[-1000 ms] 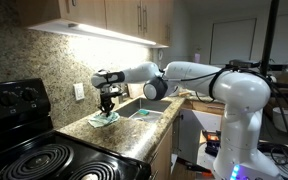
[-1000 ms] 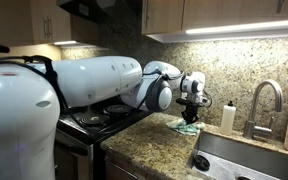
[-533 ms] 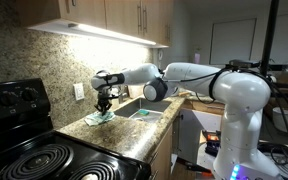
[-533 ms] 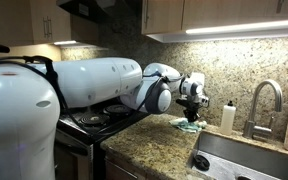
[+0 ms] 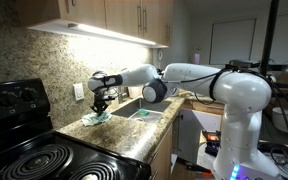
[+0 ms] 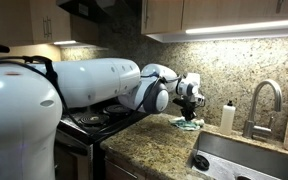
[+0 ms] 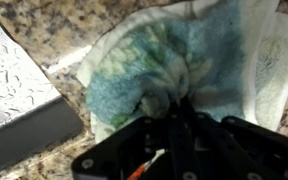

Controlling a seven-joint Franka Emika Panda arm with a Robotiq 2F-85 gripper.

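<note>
My claw [image 7: 179, 108] is pinched shut on a bunched fold of the blue-and-white cloth [image 7: 174, 65]. The rest of the cloth lies on the counter [image 5: 122, 136] toward its back edge, just beside the sink [image 7: 14, 95]. I grip only a small tuft, so I judge a hard pull could slip it free. Dragging it past the sink's rim could drop a corner into the basin, and a wide swing might knock the bottle [image 6: 227, 117].
</note>
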